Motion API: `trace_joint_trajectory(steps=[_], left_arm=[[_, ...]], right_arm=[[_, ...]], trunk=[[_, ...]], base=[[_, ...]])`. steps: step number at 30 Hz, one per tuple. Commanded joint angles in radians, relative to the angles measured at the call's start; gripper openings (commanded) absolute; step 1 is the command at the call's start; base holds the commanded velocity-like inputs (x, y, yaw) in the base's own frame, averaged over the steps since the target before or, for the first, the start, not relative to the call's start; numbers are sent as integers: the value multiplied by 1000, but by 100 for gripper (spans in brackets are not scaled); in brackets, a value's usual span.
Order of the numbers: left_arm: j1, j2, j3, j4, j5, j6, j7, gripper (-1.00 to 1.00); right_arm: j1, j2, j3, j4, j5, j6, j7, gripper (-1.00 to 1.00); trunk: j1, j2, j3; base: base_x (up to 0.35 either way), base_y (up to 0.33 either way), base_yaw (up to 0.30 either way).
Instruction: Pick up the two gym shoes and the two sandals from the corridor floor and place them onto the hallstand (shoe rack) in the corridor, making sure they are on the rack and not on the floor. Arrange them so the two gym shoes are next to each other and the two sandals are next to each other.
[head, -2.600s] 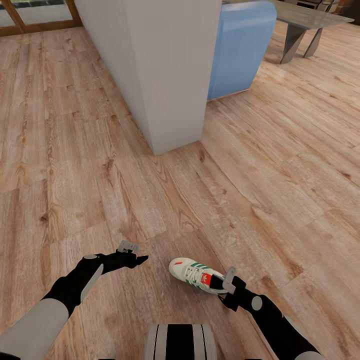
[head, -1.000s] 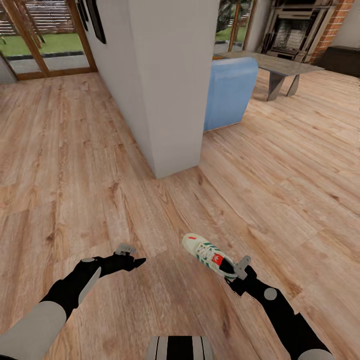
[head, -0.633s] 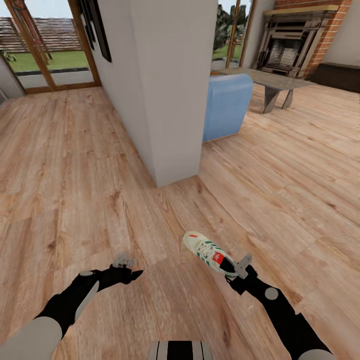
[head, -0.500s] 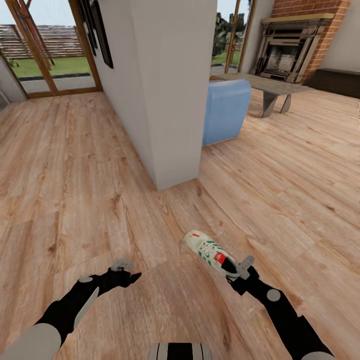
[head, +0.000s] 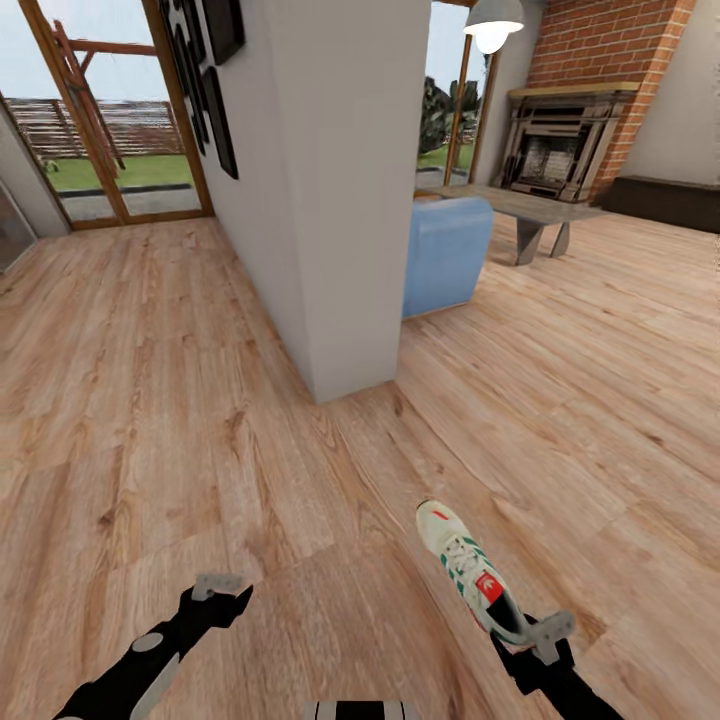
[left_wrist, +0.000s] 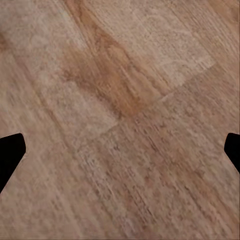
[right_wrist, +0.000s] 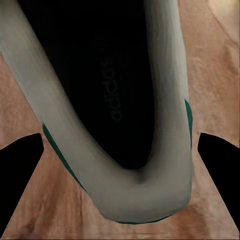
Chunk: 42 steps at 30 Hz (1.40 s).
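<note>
The right gripper (head: 527, 640) pinches the heel of a gym shoe (head: 468, 570), held above the floor (head: 150, 400) with its toe pointing away. The left gripper (head: 222, 596) hangs spread, holding nothing. A white wall (head: 340, 180) stands ahead.

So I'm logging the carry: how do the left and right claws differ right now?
The right claw is shut on the gym shoe's heel collar, holding it out ahead; the left claw holds nothing. In the wrist views the right looks into the shoe's dark insole, the left at floor. Both are black and held low.
</note>
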Motion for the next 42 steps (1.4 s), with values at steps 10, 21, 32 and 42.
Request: trace_joint_trajectory(steps=[10,21,32,42], left_arm=[[19,1,-8,47,51,-119,13,100],[21,2,-10,49,44,-141,10,100],[21,6,-11,49,37,-142,9,100],[22,8,-11,48,37,-144,9,100]], right_arm=[[16,2,-5,140,-26,-115,-179,-100],[16,1,-6,163,-107,-134,-184,-100],[17,0,-5,167,-135,-135,-184,-100],[17,2,-4,176,-134,-135,-183,-100]], trunk=[[-5,2,54],[-10,5,114],[-15,7,173],[-17,9,212]], base=[[0,0,0],[0,0,0],[0,0,0],[0,0,0]])
